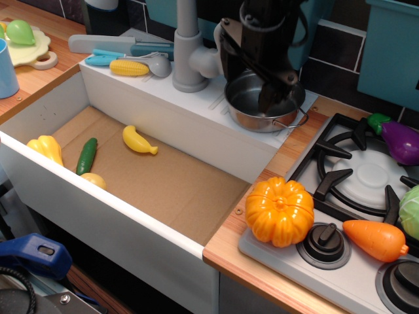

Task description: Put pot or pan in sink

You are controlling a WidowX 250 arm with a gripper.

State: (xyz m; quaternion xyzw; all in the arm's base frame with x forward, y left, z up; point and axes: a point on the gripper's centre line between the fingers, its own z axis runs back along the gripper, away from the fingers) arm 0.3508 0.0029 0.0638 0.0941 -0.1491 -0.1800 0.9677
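The small shiny steel pot (253, 108) stands on the ribbed white drainboard (219, 99) at the back, right of the grey faucet (187, 52). One wire loop handle points toward the front right. My black gripper (247, 80) hangs right over the pot with its jaws apart. One fingertip (268, 99) reaches down inside the bowl, and the other is at the pot's back left rim near the faucet. It grips nothing. The sink (190, 193) is the deep white basin with a brown floor, to the left and in front of the pot.
In the sink lie a yellow banana (139, 140), a green cucumber (86, 156) and a yellow pepper (46, 149). An orange pumpkin (279, 210), a carrot (375, 239) and an eggplant (399, 140) sit by the stove (340, 163). Corn (129, 67) lies behind the sink.
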